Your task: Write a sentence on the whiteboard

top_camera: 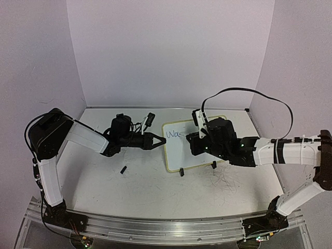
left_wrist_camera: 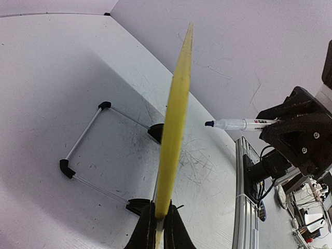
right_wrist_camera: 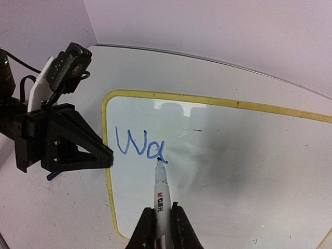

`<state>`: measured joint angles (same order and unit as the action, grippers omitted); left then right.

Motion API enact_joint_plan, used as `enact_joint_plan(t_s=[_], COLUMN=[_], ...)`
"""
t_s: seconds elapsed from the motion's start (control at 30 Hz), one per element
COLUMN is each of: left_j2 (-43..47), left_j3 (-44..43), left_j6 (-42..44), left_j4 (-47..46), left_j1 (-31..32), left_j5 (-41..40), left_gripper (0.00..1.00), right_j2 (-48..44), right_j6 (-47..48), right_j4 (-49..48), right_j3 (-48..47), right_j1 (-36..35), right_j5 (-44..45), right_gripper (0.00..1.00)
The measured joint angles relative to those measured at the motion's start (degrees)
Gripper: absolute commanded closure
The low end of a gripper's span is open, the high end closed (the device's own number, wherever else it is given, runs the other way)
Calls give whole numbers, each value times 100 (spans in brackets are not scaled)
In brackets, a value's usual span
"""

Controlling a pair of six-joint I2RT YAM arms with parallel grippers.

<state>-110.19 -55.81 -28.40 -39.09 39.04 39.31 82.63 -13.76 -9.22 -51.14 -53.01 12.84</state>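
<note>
The whiteboard [top_camera: 180, 153] stands tilted on the table, a white board in a thin yellow frame [right_wrist_camera: 171, 96]. My left gripper [top_camera: 161, 141] is shut on its left edge; in the left wrist view the frame [left_wrist_camera: 176, 109] runs edge-on up from the shut jaws of this gripper [left_wrist_camera: 160, 228]. Of the sentence, the blue letters "Wa" [right_wrist_camera: 139, 147] show at the board's top left. My right gripper [right_wrist_camera: 162, 228] is shut on a white marker [right_wrist_camera: 162, 194], whose tip touches the board at the tail of the "a".
A wire stand with black corners [left_wrist_camera: 85, 140] props the board from behind. Two black clips [top_camera: 182, 172] sit at its near edge. A small dark cap [top_camera: 124, 169] lies on the scuffed tabletop. Walls close the table in at the back and both sides.
</note>
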Motion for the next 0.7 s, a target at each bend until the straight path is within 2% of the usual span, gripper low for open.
enact_joint_plan(t_s=[0.7], left_j2=[4], left_j3=[0], left_j6=[20], left_j4=[7], left_j1=[3], left_j5=[-9], left_gripper=[100], right_j2=[2], right_j6=[84], right_j4=[-181], right_j3=[-21], right_j1=[11], right_j5=[-157], right_gripper=[100])
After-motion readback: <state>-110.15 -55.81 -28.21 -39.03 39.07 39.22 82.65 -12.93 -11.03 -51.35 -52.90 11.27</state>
